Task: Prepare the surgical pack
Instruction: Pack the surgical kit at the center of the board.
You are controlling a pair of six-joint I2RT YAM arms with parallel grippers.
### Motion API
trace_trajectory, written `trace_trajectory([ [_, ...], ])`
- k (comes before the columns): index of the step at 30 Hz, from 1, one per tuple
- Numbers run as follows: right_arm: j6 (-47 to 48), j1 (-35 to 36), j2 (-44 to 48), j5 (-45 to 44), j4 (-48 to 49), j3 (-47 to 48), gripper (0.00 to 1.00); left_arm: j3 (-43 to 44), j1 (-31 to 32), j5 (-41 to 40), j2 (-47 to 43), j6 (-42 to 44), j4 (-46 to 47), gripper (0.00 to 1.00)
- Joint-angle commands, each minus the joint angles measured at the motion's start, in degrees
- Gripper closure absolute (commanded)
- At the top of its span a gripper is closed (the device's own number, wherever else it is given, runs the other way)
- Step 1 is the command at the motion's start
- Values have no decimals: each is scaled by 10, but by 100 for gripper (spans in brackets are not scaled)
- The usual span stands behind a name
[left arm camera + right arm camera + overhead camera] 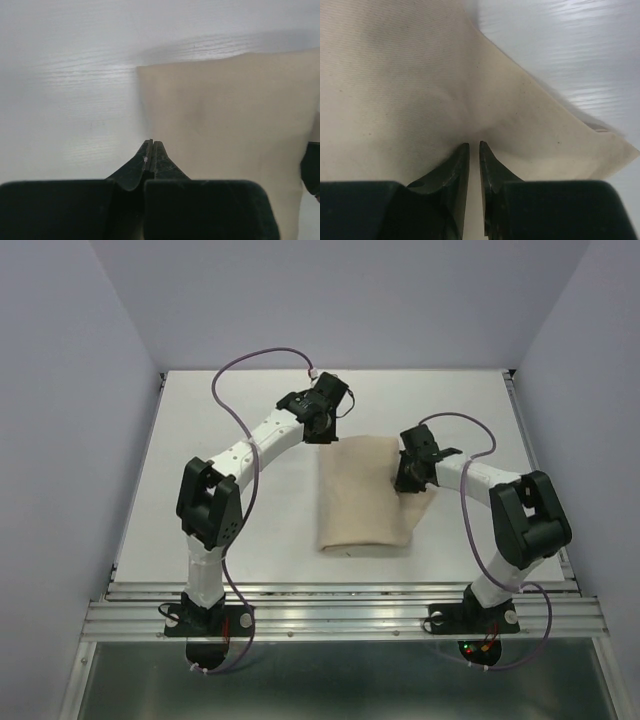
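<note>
The right gripper (474,145) is pinching the folded beige cloth (362,495) at its right edge, mid table (200,420), seemingly to anchor it, while the left gripper (152,143) is hovering closed and empty beside the far-left corner.

Item: one beige woven cloth sheet (362,495), folded into a thick, roughly rectangular bundle. It lies flat on the white table, slightly right of centre, long axis running near to far. The far edge is straight and the near edge is rounded and slightly bulged. Stacked layers show at one corner in the right wrist view. Shallow creases pucker inward near the right edge. The weave is fine and dotted with a few small dark specks.
</note>
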State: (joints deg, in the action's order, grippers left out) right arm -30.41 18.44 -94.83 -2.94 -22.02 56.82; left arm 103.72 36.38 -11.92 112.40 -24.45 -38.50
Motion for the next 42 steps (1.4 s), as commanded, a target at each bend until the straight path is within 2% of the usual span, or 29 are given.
trace_trajectory([
  [1,-67,74,-34,57,65,15,80,18,25,-13,-31,1,-14,100],
  [7,-111,105,-45,99,110,16,80,25,60,-29,-27,-7,-33,97],
  [11,-101,98,0,32,83,4,78,19,87,-49,-34,-31,-52,84],
  [12,-92,92,11,9,67,-1,78,17,100,-57,-36,-38,-60,76],
  [14,-86,65,44,0,54,-17,78,14,112,-60,-39,-62,-68,69],
  [17,-67,-19,101,12,46,-79,77,3,135,-64,-36,-94,-86,57],
  [20,-50,-53,150,13,29,-102,76,-1,158,-71,-25,-113,-90,45],
  [28,-32,-67,193,24,7,-119,75,59,193,-113,74,-159,-138,45],
  [35,-31,-67,200,48,6,-122,75,59,199,-103,122,-162,-113,49],
  [38,-32,-67,200,47,6,-124,75,69,199,-108,145,-161,-112,58],
  [42,-32,-67,200,48,7,-129,75,81,201,-111,167,-156,-112,75],
])
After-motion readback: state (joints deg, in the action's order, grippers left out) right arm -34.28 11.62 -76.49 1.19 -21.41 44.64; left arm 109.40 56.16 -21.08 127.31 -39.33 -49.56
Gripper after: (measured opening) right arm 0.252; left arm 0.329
